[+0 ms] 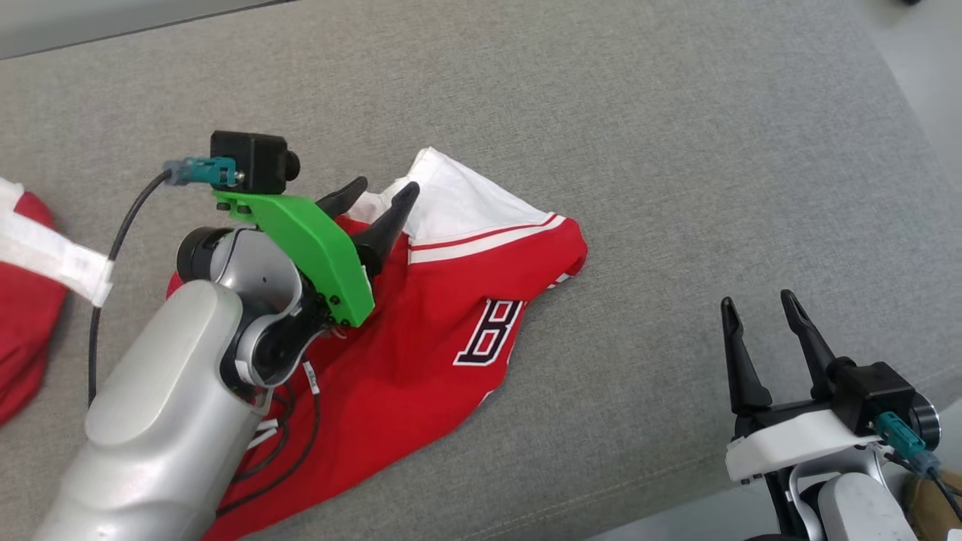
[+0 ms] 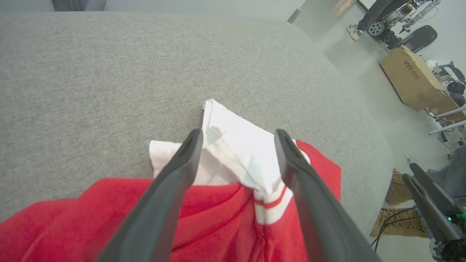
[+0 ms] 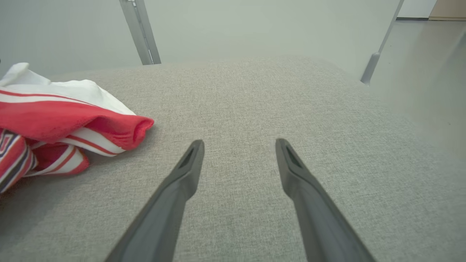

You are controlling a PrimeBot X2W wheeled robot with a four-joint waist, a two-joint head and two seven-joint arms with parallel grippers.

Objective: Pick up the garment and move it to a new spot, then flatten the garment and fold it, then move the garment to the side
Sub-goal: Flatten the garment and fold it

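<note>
The garment (image 1: 443, 330) is a red jersey with white sleeves, white-and-red striped trim and a dark letter B, lying crumpled on the grey cushioned surface (image 1: 601, 113). My left gripper (image 1: 382, 194) hovers over its white sleeve end, open, fingers astride the white cloth (image 2: 236, 153) with nothing pinched. My right gripper (image 1: 757, 302) stands open at the lower right, apart from the garment, over bare grey fabric (image 3: 238, 143). The garment's red folded edge (image 3: 72, 123) lies to the left in the right wrist view.
A second red and white cloth (image 1: 30, 278) lies at the left edge. The surface's rounded right edge drops to a pale floor (image 2: 367, 83), where a cardboard box (image 2: 411, 78) and equipment stand. A metal post (image 3: 140, 32) rises behind the surface.
</note>
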